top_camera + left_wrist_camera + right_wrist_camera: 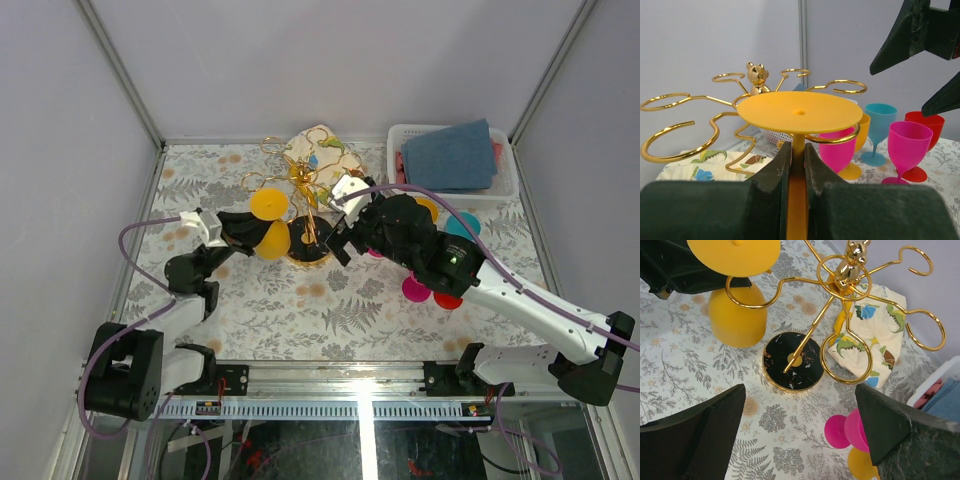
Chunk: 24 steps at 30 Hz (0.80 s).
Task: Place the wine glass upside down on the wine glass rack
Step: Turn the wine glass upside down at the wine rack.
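Note:
The yellow wine glass is upside down, foot disc up, bowl down. My left gripper is shut on its stem; it also shows in the top view. The stem stands just outside a curled loop arm of the gold wine glass rack, with the foot just above the wire and the bowl below it. The rack's round black base is beside the bowl. My right gripper is open and empty, hovering just right of the rack.
A dinosaur-print cloth lies behind the rack. Pink, blue, red and yellow glasses stand to the right of the rack. A white basket with blue cloth sits at the back right.

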{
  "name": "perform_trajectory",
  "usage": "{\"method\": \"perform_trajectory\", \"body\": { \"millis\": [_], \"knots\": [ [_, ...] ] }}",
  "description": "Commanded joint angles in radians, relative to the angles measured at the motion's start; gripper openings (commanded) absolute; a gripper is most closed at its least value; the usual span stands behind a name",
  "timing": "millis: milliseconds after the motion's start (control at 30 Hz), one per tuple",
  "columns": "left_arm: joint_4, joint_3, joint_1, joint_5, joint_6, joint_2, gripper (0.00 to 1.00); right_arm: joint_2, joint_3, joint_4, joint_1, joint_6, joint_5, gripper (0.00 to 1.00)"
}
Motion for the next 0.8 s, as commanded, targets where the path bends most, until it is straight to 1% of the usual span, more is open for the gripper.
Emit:
{"method": "perform_trajectory", "body": {
  "millis": [0,233,467,767],
  "knots": [
    [0.100,0.045,-0.007,0.010,-0.013,0.042,0.00,-0.013,0.044,0.011,0.006,0.021,0.065,0.98],
    [0.100,0.068,-0.015,0.021,-0.018,0.095,0.00,-0.013,0.035,0.007,0.005,0.030,0.087,0.98],
    [0.100,0.116,-0.041,0.059,-0.019,0.140,0.00,0.009,0.043,-0.007,0.005,0.027,0.092,0.98],
    [0.098,0.154,-0.071,0.104,-0.027,0.191,0.00,-0.014,0.027,-0.006,0.005,0.030,0.093,0.98]
  ]
}}
